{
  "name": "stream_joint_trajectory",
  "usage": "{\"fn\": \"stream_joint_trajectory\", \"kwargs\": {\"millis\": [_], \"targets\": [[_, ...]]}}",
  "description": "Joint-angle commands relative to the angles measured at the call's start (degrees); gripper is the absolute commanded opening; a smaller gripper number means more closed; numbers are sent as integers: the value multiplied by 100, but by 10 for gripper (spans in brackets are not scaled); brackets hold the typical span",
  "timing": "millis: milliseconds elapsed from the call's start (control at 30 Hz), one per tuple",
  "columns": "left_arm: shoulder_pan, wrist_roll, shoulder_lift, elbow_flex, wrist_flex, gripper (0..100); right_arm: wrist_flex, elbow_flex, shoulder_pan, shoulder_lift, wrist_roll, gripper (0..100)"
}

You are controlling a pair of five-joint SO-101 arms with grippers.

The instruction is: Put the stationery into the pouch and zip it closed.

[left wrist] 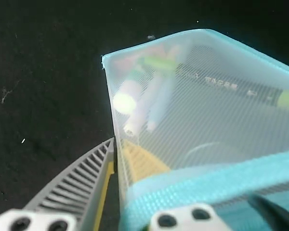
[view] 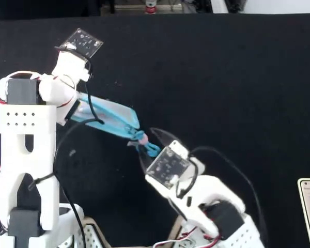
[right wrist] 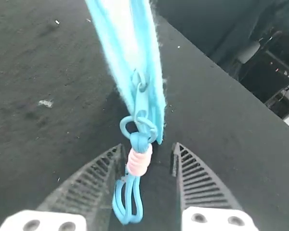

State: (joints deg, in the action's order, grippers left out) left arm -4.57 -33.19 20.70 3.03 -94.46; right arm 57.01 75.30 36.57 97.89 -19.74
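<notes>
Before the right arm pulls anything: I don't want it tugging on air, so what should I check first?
1. Pens inside the pouch: ok, they show through the mesh wall.
2. Left claw holding the pouch: ok, it is clamped on one end.
3. Zip pull lined up with the right claw: ok, its pink bead hangs in the gap between the fingers.
4. Right claw closed on the zip pull: not ok, it is open, with both fingers clear of the pull.
5. Zip fully shut: cannot tell. The slider sits at the pouch's end nearest the right claw, but the seam is not clear.
</notes>
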Motion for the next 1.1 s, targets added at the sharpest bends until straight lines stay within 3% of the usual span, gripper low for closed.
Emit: {"fn": "stream_joint_trajectory", "kwargs": {"millis": [0,367,767,1067], "targets": [[57,-70,26,400,35,30,-668,716,53,708,53,162],[295,-62,26,356,-9,30,-1310,848,62,804,396,162],[382,-62,26,356,26,30,-1591,22,44,-1631,404,160],[382,-70,26,356,26,30,-897,-31,53,-699,431,158]]}}
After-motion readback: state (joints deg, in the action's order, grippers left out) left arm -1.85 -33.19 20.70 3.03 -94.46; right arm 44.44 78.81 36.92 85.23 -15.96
